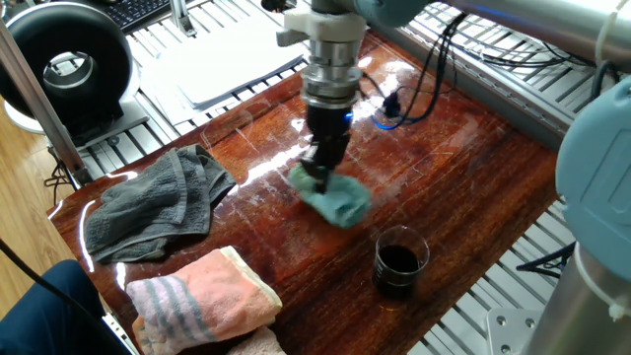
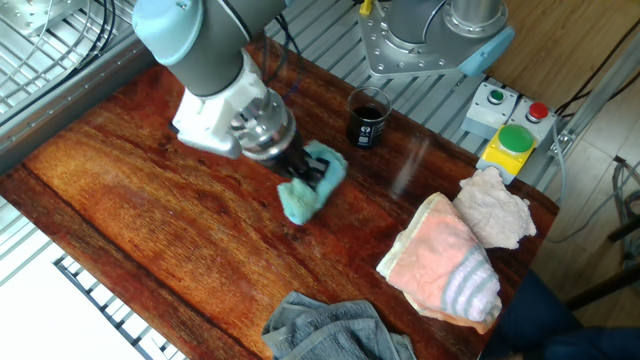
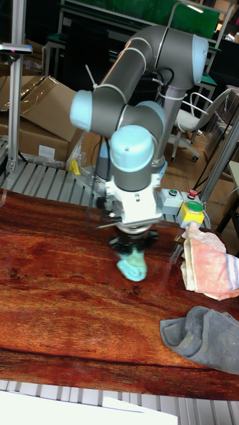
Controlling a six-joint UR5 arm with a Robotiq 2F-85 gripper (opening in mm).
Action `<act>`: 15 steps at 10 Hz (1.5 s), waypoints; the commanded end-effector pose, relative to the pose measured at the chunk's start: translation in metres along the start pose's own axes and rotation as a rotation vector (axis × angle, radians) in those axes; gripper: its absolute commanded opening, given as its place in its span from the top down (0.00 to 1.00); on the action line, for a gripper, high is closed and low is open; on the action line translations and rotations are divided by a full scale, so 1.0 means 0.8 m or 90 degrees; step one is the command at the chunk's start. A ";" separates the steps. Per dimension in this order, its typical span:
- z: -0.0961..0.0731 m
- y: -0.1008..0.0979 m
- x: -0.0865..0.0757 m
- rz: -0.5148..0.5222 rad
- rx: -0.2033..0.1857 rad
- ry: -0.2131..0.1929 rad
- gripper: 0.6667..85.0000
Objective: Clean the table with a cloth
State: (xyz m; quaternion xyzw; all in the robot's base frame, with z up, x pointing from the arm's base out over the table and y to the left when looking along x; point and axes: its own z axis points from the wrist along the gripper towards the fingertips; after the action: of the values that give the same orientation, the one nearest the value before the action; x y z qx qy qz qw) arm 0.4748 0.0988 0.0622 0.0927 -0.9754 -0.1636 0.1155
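The small teal-green cloth (image 1: 333, 200) (image 2: 308, 190) (image 3: 133, 265) hangs crumpled above the glossy reddish-brown table (image 1: 463, 187) (image 2: 150, 230) (image 3: 60, 305), near its middle. My gripper (image 1: 318, 179) (image 2: 303, 177) (image 3: 131, 251) points down at a slant with its fingers shut on the cloth, holding it above the wood. Part of the cloth trails out beside the fingers toward the glass. The fingertips are buried in the fabric.
A glass of dark liquid (image 1: 399, 262) (image 2: 367, 118) stands close to the cloth. A dark grey towel (image 1: 153, 202) (image 2: 335, 327) (image 3: 206, 335) and a pink striped towel (image 1: 202, 296) (image 2: 445, 265) (image 3: 212, 269) lie at one end. A white board (image 1: 232, 59) sits beyond the table's edge.
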 end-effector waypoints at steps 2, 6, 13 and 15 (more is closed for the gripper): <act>-0.008 0.032 -0.024 -0.008 -0.017 -0.019 0.55; -0.042 -0.040 -0.022 -0.117 0.097 -0.004 0.23; -0.093 -0.139 -0.022 -0.094 0.157 -0.076 1.00; -0.097 -0.135 -0.014 -0.072 0.157 -0.073 1.00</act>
State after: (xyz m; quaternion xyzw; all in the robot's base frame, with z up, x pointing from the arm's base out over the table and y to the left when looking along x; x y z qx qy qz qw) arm 0.5220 -0.0139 0.0892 0.1676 -0.9833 -0.0523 0.0472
